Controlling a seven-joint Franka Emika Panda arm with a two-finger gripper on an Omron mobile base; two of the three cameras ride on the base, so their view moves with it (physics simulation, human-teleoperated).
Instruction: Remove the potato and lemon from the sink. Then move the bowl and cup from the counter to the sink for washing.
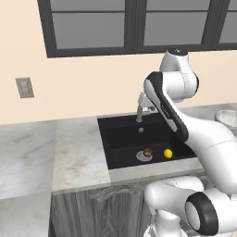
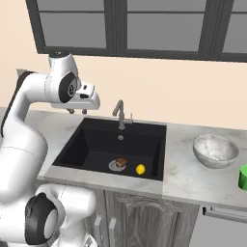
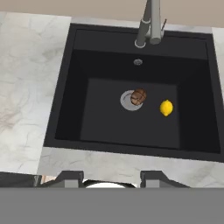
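The potato and the lemon both lay on the floor of the sink, well below your hand and ahead of it in the hand view. Your hand hung high above the sink's left part, clear of everything, its two fingers standing apart with nothing between them. From the hand camera you looked almost straight down: nearest to the fingertips ran the front strip of the tabletop, then the black front wall of the sink. Beyond that, the potato sat on the edge of the round grey drain, overlapping its far right side, and the lemon lay just beside the potato, to its right, apart from it. Farther on stood the grey faucet at the sink's back rim. Off to the right of your hand, past the sink, the bowl rested upright on the tabletop, and the green cup stood near it, closer to the front edge, partly cut off by the picture's border.
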